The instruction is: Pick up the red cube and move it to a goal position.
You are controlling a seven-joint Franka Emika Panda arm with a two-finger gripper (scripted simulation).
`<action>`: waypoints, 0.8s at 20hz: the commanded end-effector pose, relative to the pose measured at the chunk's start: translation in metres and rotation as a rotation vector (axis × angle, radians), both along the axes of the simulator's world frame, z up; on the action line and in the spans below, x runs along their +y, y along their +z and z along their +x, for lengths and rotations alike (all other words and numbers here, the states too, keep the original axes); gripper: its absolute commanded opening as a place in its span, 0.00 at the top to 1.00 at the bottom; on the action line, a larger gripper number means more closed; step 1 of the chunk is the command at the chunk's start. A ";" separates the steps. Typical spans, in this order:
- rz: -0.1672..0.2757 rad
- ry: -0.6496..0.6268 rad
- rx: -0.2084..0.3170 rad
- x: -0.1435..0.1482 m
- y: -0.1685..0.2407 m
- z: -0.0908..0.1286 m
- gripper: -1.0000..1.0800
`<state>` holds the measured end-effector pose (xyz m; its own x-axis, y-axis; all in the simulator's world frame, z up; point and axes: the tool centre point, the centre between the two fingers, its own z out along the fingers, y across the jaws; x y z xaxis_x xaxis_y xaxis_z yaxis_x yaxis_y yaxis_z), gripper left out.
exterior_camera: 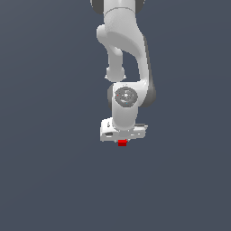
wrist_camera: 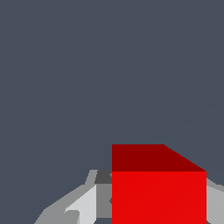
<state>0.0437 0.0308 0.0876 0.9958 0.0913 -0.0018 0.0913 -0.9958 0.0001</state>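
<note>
Your gripper (exterior_camera: 122, 140) appears closed on the red cube (exterior_camera: 122, 143), which peeks out just beneath the white hand in the exterior view. In the wrist view the cube (wrist_camera: 158, 192) sits between grey fingers (wrist_camera: 83, 203), apparently flush against both. No goal marker shows on the tabletop (exterior_camera: 45, 180). If the hold is shallow, a quick swing could shake the cube loose, so move steadily.

A plain, flat slate-grey backdrop (exterior_camera: 45, 135) was seen in both views. It was evenly lit, and no seam between wall and floor could be made out.
</note>
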 end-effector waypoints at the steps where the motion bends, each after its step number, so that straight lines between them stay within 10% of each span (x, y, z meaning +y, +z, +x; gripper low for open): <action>1: 0.000 0.000 -0.002 0.003 0.022 -0.007 1.00; 16: -0.001 0.001 -0.002 0.020 0.181 -0.061 1.00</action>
<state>-0.0112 0.0489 0.2504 0.9958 0.0920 -0.0008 0.0920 -0.9958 0.0009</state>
